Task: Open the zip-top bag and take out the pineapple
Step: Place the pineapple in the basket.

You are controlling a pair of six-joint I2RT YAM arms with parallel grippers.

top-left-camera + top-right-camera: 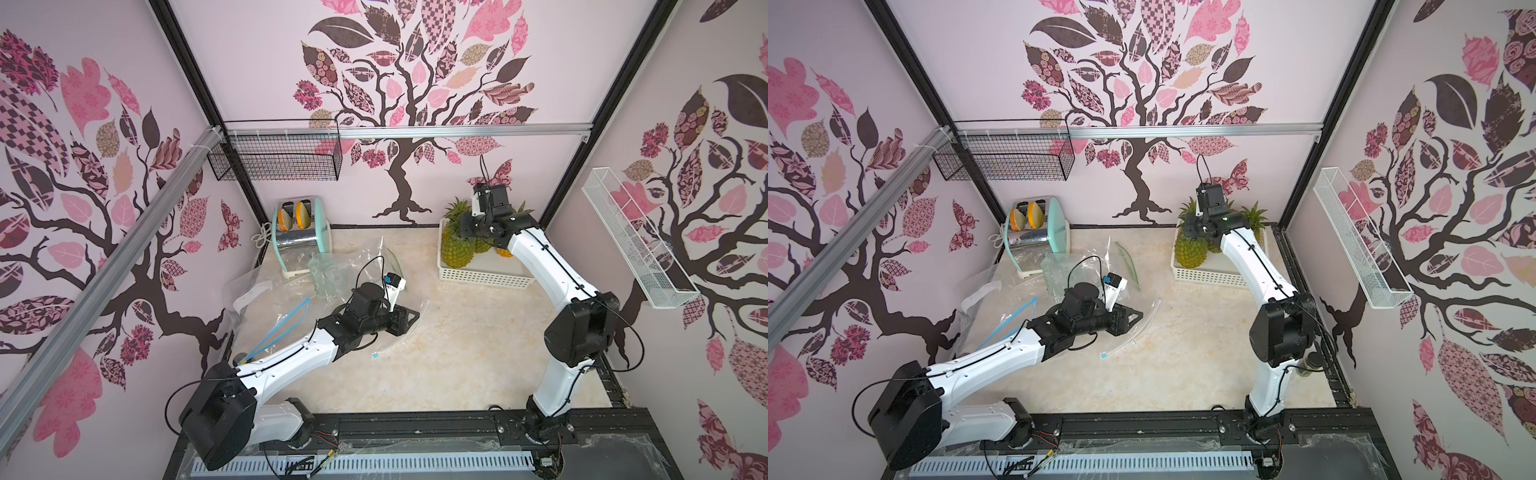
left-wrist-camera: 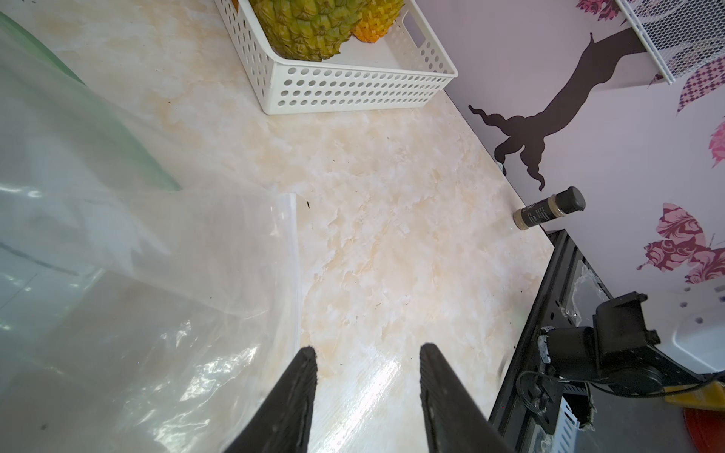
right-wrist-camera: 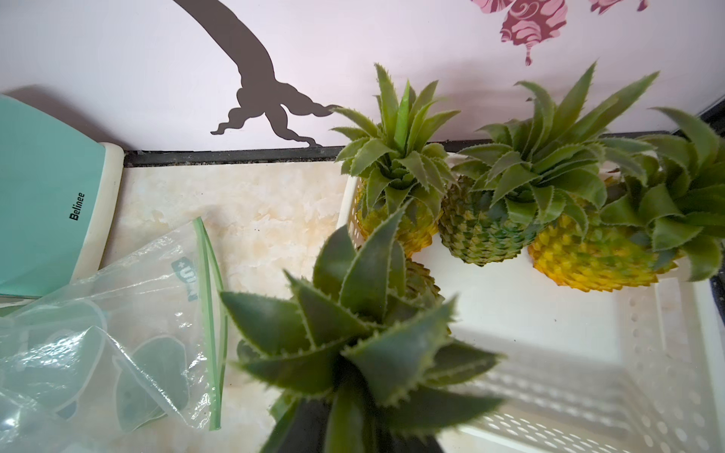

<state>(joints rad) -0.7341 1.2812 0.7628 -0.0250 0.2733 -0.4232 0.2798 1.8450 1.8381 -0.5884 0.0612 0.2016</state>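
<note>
The right gripper (image 1: 464,229) was the hard one to read. From its wrist camera the fingers (image 3: 308,429) were only dark slivers at the frame's edge, buried under a blurred spray of leaves, yet they looked pinched together on the crown of the pineapple (image 3: 353,337), leaves squeezed up between them. The fruit's body was mostly hidden beneath that crown, and in both top views the right arm (image 1: 540,266) covered the grip, so I could not tell whether the pineapple rested on the floor of the white basket (image 1: 482,279) or hung just off it; it stood upright at the basket's end nearest the bags. Three other pineapples (image 3: 486,235) crowded the basket's back wall, one crown cut off by the frame. The left gripper (image 2: 367,351) stood slack, its fingers (image 2: 298,392) parted with only bare marble table (image 2: 392,235) between them, holding nothing. One finger lay over the edge of the clear zip-top bag (image 2: 176,313); whether it pressed the film I could not tell. That bag lay flat, its far side running out of the wrist picture, well apart from the pineapple across open tabletop. Beyond it a crumpled green-sealed bag (image 1: 332,270) sat beside the mint toaster (image 1: 322,226), and a blue-sealed bag (image 1: 291,320) ran partly under the left arm (image 1: 291,357). A small spice jar (image 2: 549,210) stood against the right-hand wall.
</note>
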